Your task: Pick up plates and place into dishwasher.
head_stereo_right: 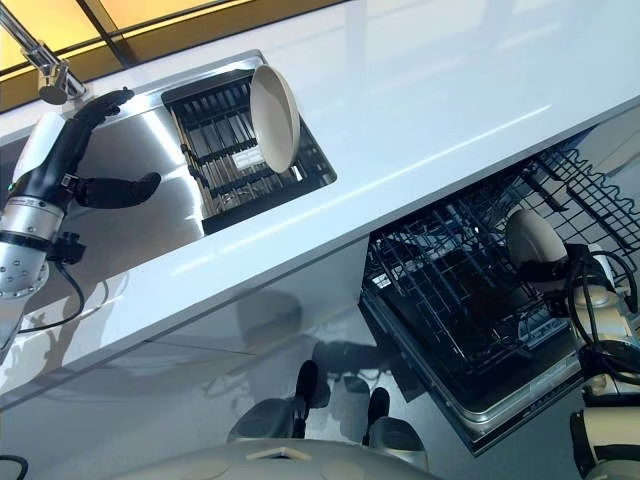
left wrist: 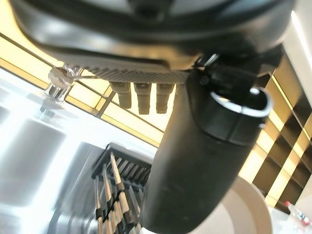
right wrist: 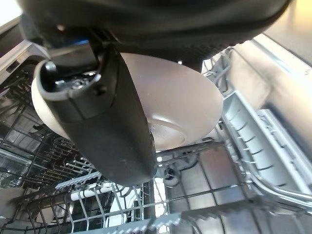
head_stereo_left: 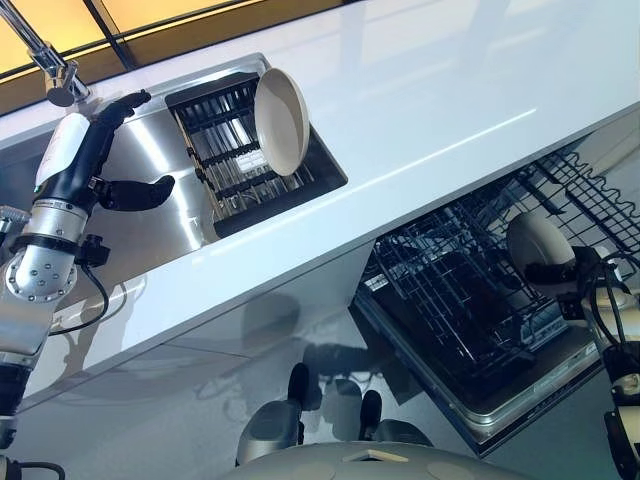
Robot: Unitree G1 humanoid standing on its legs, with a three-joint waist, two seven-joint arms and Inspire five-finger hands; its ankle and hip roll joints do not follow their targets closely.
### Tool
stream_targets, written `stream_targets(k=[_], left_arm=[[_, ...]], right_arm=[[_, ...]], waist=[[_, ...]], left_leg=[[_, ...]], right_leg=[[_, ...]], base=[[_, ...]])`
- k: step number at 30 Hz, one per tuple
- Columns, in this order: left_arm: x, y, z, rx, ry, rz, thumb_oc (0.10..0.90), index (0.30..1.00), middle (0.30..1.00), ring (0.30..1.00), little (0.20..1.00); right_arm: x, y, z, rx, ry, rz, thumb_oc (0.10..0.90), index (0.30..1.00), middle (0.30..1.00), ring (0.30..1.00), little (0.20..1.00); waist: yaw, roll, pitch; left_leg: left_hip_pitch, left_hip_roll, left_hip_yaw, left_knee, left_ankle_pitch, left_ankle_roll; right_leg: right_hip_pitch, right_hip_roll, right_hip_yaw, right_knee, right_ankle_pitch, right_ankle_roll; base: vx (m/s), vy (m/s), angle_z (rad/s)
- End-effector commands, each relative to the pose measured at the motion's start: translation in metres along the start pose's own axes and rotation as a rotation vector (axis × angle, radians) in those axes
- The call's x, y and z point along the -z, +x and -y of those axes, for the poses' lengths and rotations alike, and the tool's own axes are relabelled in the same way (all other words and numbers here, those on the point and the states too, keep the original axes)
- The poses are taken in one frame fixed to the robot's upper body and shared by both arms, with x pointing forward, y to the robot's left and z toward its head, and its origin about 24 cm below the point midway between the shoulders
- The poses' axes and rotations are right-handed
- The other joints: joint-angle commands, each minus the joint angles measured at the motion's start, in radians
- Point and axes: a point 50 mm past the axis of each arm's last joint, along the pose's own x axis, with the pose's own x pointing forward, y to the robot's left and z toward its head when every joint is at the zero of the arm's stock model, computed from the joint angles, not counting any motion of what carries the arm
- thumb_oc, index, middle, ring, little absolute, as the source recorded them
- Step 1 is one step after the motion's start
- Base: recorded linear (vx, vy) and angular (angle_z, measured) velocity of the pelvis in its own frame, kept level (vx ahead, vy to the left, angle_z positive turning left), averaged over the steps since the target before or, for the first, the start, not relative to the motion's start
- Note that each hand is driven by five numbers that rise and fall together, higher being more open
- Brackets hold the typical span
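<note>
A cream plate point(head_stereo_left: 282, 120) stands on edge in the black dish rack point(head_stereo_left: 225, 150) inside the steel sink point(head_stereo_left: 160, 215). My left hand point(head_stereo_left: 85, 160) hovers over the sink left of the rack, open, with fingers straight and thumb point(left wrist: 195, 165) spread, touching nothing. A second cream plate point(head_stereo_left: 535, 245) is held over the dishwasher's lower rack point(head_stereo_left: 450, 290). My right hand point(head_stereo_left: 560, 272) is shut on it, with the thumb point(right wrist: 107, 126) lying across the plate's point(right wrist: 180, 107) face.
A white countertop point(head_stereo_left: 430, 100) runs between the sink and the pulled-out dishwasher basket. A chrome faucet point(head_stereo_left: 50, 60) stands behind my left hand. The dishwasher's upper wire rack point(head_stereo_left: 590, 195) juts out at the far right.
</note>
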Motion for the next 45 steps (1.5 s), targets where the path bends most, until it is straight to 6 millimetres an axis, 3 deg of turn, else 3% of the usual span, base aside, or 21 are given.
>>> stream_targets(k=[1,7,8,9,10,11,19,32,45], left_arm=[[-0.038,0.027,-0.05,-0.239,-0.024,0.209,0.8,0.9,0.9,0.9,0.9],[-0.047,0.034,-0.046,-0.229,-0.033,0.253,0.8,0.9,0.9,0.9,0.9],[-0.049,0.035,-0.045,-0.227,-0.032,0.258,0.8,0.9,0.9,0.9,0.9],[-0.051,0.036,-0.045,-0.226,-0.031,0.265,0.8,0.9,0.9,0.9,0.9],[-0.054,0.037,-0.045,-0.227,-0.03,0.275,0.8,0.9,0.9,0.9,0.9],[-0.055,0.038,-0.045,-0.226,-0.033,0.281,0.8,0.9,0.9,0.9,0.9],[-0.066,0.042,-0.045,-0.228,-0.044,0.322,0.8,0.9,0.9,0.9,0.9],[-0.06,0.036,-0.034,-0.202,-0.061,0.299,0.8,0.9,0.9,0.9,0.9],[-0.046,0.022,-0.033,-0.208,-0.035,0.259,0.8,0.9,0.9,0.9,0.9]], right_arm=[[-0.058,-0.006,0.056,0.186,-0.062,0.181,0.1,0.3,0.3,0.3,0.2],[-0.069,-0.004,0.054,0.203,-0.112,0.166,0.1,0.3,0.3,0.3,0.2],[-0.07,-0.003,0.054,0.205,-0.127,0.165,0.138,0.333,0.333,0.333,0.238],[-0.071,-0.003,0.053,0.21,-0.143,0.165,0.383,0.542,0.542,0.542,0.483],[-0.073,-0.003,0.052,0.213,-0.165,0.164,0.462,0.611,0.611,0.611,0.562],[-0.074,-0.002,0.052,0.209,-0.171,0.163,0.8,0.9,0.9,0.9,0.9],[-0.087,-0.002,0.039,0.195,-0.223,0.246,0.8,0.9,0.9,0.9,0.9],[-0.095,-0.011,0.021,0.202,-0.197,0.399,0.8,0.9,0.9,0.9,0.9],[-0.116,-0.044,0.006,0.151,-0.064,0.649,0.8,0.9,0.9,0.9,0.9]], waist=[[-0.006,0.0,-0.039],[-0.012,0.007,-0.023],[-0.013,0.008,-0.022],[-0.015,0.009,-0.02],[-0.015,0.01,-0.017],[-0.015,0.011,-0.015],[-0.018,0.016,0.002],[-0.028,0.014,-0.02],[-0.056,-0.002,-0.082]], left_leg=[[0.042,-0.025,0.082,0.024,-0.107,0.009],[0.029,-0.022,0.094,0.038,-0.103,0.003],[0.028,-0.022,0.095,0.04,-0.103,0.002],[0.027,-0.021,0.097,0.041,-0.102,0.002],[0.025,-0.021,0.098,0.043,-0.102,0.002],[0.024,-0.021,0.1,0.044,-0.102,0.002],[0.012,-0.022,0.103,0.054,-0.099,0.003],[0.05,-0.025,0.111,0.039,-0.105,0.006],[0.105,-0.032,0.132,0.008,-0.123,0.016]], right_leg=[[-0.04,0.073,0.003,0.085,-0.048,-0.035],[-0.047,0.072,0.015,0.09,-0.045,-0.034],[-0.049,0.072,0.017,0.09,-0.045,-0.034],[-0.05,0.073,0.019,0.091,-0.044,-0.034],[-0.051,0.073,0.022,0.091,-0.044,-0.034],[-0.052,0.073,0.023,0.091,-0.044,-0.034],[-0.06,0.072,0.032,0.096,-0.042,-0.036],[-0.033,0.071,0.041,0.084,-0.038,-0.026],[0.007,0.071,0.052,0.057,-0.037,-0.014]], base=[[0.01,-0.034,-0.02],[-0.02,-0.026,-0.02],[-0.03,-0.024,-0.05],[-0.02,-0.023,-0.05],[-0.02,-0.02,-0.05],[-0.02,-0.016,-0.03],[-0.02,-0.001,-0.04],[0.01,0.019,-0.01],[-0.01,0.055,-0.05]])
